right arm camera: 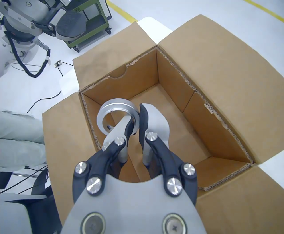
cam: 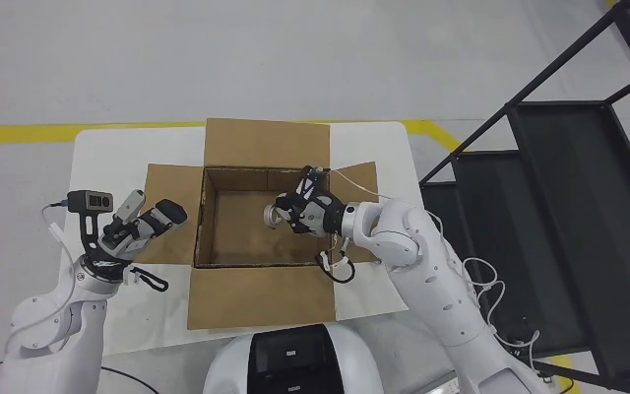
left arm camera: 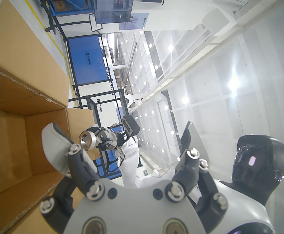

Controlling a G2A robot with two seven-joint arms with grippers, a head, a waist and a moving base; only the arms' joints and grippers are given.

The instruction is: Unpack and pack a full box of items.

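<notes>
Bright, even overhead light; ceiling lamps (left arm camera: 234,84) glare; shadows soft

One cardboard box (cam: 266,143), one metal ring (cam: 271,215) over the box, one table (cam: 118,153) under it, two grippers: right gripper (cam: 291,213) over the box, left gripper (cam: 150,217) beside it.

White lettering with a small logo is printed on the blue panels (left arm camera: 88,59) beyond the cardboard box (left arm camera: 28,88). Print is also carried by a pale poster (left arm camera: 133,21) farther beyond the box, too small to be read.
</notes>
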